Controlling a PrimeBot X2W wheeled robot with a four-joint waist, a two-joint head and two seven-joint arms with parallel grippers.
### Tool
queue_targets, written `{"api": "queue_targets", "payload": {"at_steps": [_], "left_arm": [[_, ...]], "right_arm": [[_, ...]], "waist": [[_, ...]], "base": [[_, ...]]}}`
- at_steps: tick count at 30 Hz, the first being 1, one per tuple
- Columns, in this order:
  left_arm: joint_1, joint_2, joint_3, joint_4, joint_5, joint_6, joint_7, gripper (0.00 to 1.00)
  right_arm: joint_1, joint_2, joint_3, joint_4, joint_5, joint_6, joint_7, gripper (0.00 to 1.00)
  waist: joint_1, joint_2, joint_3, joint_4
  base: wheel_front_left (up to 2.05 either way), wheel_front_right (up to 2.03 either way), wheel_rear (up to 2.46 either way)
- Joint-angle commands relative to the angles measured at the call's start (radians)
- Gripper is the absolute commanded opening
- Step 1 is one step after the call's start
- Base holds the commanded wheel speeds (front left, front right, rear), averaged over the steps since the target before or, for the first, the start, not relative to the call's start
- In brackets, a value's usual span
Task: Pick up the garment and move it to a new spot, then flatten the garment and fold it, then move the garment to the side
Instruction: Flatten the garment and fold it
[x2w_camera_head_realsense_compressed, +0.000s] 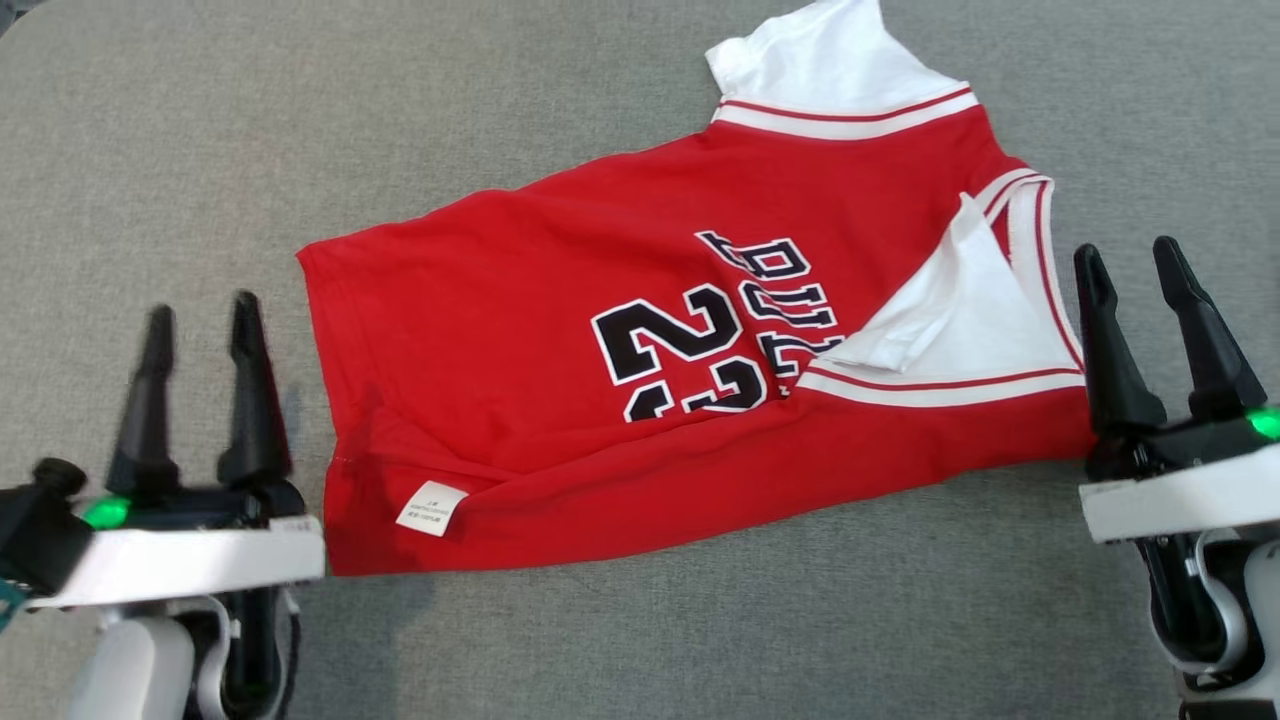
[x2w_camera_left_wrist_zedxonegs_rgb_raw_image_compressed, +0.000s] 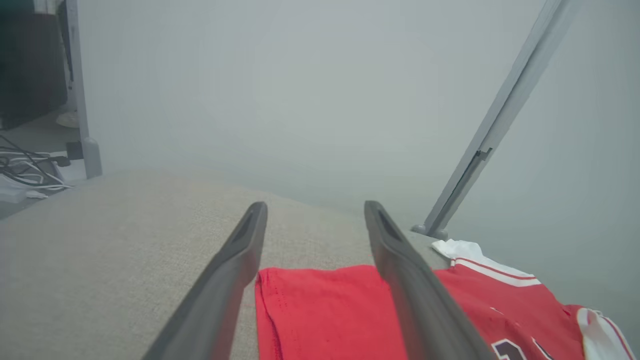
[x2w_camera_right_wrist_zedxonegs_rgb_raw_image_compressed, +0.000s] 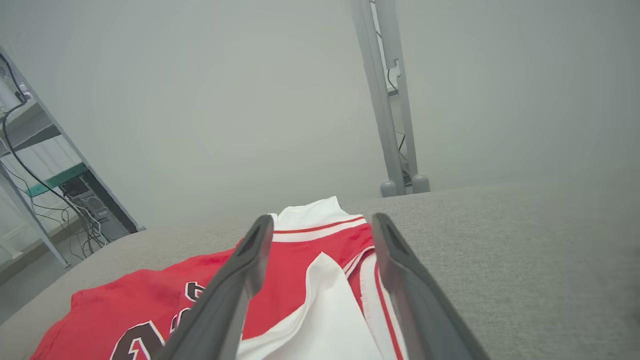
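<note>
From my head, I see my left gripper at the lower left. Its two fingers point up and stand wide apart, with nothing between them. My right gripper is at the lower right, spread wide and empty too. The garment lies flat on the gray table between my grippers. It is a red shirt with white sleeves and black numbers. Its near edge is folded over, so the bottom of the numbers is hidden. A white sleeve covers some letters. The words on the little white tag are too small to read.

From my left wrist, my left gripper is open above the red end of the garment. The bottom edge of the view cuts the shirt off. The room behind looks foggy.

From my right wrist, my right gripper is open over the white and red end of the garment. A gray pole stands behind the table.
</note>
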Motion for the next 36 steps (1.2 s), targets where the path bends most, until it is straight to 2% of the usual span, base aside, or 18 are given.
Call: {"api": "queue_targets", "payload": {"at_steps": [1, 3, 7, 14, 30, 36], "left_arm": [[-0.031, -0.009, 0.034, -0.029, 0.057, 0.012, -0.007, 1.0], [-0.025, -0.028, 0.064, -0.053, 0.135, 0.015, -0.006, 1.0], [-0.015, -0.053, 0.098, -0.086, 0.268, -0.012, -0.007, 1.0], [0.055, -0.063, 0.111, -0.032, 0.391, -0.071, -0.007, 1.0], [0.098, -0.097, 0.109, 0.022, 0.441, -0.108, -0.007, 1.0], [0.126, -0.109, 0.087, 0.066, 0.43, -0.116, 0.003, 1.0]], "right_arm": [[0.024, 0.003, -0.009, -0.016, -0.046, 0.001, -0.037, 1.0], [0.05, 0.016, -0.012, -0.033, -0.101, 0.001, -0.07, 1.0], [0.099, 0.03, -0.017, -0.049, -0.188, 0.001, -0.106, 1.0], [0.154, 0.049, -0.031, -0.042, -0.245, 0.001, -0.124, 1.0], [0.178, 0.051, -0.041, -0.014, -0.239, 0.001, -0.113, 1.0], [0.158, 0.033, -0.042, 0.01, -0.228, 0.001, -0.067, 1.0]], "waist": [[0.0, -0.0001, -0.011, -0.013], [0.0, -0.0001, -0.022, -0.026], [0.0, -0.0001, -0.043, -0.043], [0.0, -0.0001, -0.084, -0.052], [0.0, -0.0001, -0.114, -0.022], [0.0, -0.0001, -0.102, -0.009]], "base": [[0.0, 0.0, 0.0], [0.0, 0.0, 0.0], [0.0, 0.0, 0.0], [0.0, 0.0, 0.0], [0.0, 0.0, 0.0], [0.0, 0.0, 0.0]]}}
